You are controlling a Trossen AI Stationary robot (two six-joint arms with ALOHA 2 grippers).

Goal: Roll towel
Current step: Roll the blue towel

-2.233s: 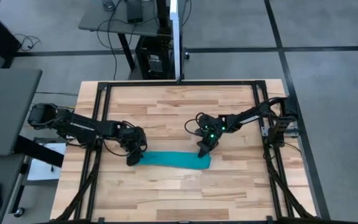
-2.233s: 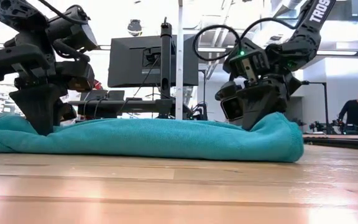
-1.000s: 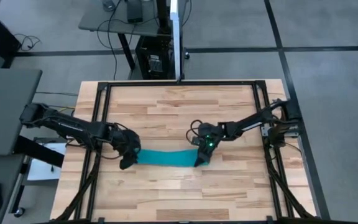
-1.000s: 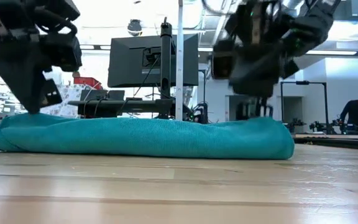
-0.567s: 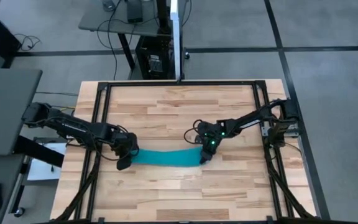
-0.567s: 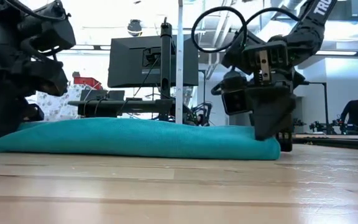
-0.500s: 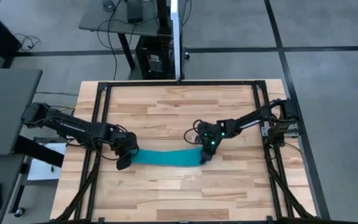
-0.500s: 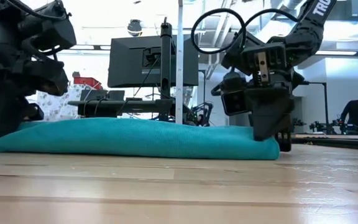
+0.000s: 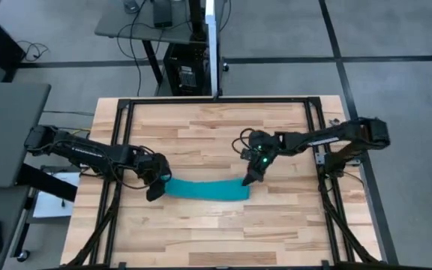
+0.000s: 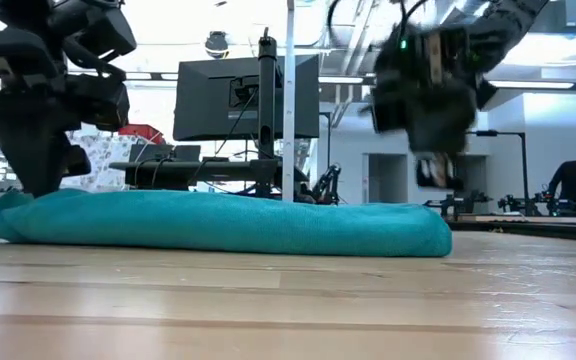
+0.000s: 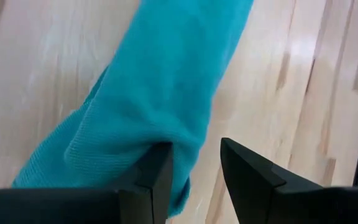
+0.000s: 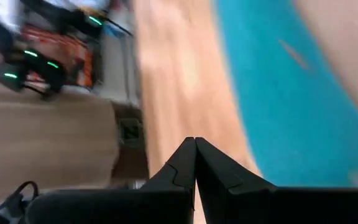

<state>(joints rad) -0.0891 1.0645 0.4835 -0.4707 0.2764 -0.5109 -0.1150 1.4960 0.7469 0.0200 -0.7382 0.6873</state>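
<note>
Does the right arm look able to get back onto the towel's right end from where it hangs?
Probably yes: the right claw, shut, hangs just above the towel end, with nothing between.
</note>
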